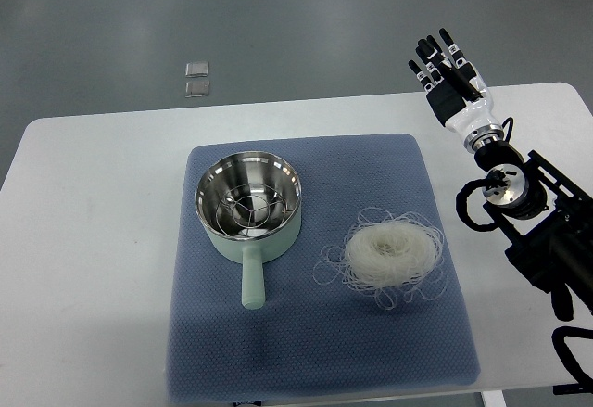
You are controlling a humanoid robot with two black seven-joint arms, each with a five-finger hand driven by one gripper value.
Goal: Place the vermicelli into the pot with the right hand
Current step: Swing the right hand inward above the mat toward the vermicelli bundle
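The right hand (443,71), black-fingered with a white palm housing, is raised over the far right part of the white rectangular table (93,240). Its fingers (428,52) are extended and slightly spread, pointing away from the robot. The hand holds nothing and touches nothing. Its arm enters from the right edge of the picture, with black joints and cabling behind the wrist.

The coiled nest of white, translucent vermicelli (389,254) lies nearer the robot than the hand and slightly to its left, well apart from it. Loose strands spread outward from the coil. The vermicelli rests on the blue-grey textured fabric mat (306,351) that covers the middle of the table.

The pale green pot with a polished steel interior (248,205) stands on the same mat, farther to the hand's left, beside the vermicelli without touching it. Its green handle (252,282) points toward the robot. A metal rack shows inside the pot.

Two small square pieces (197,79) lie on the grey floor beyond the table, far to the hand's left.
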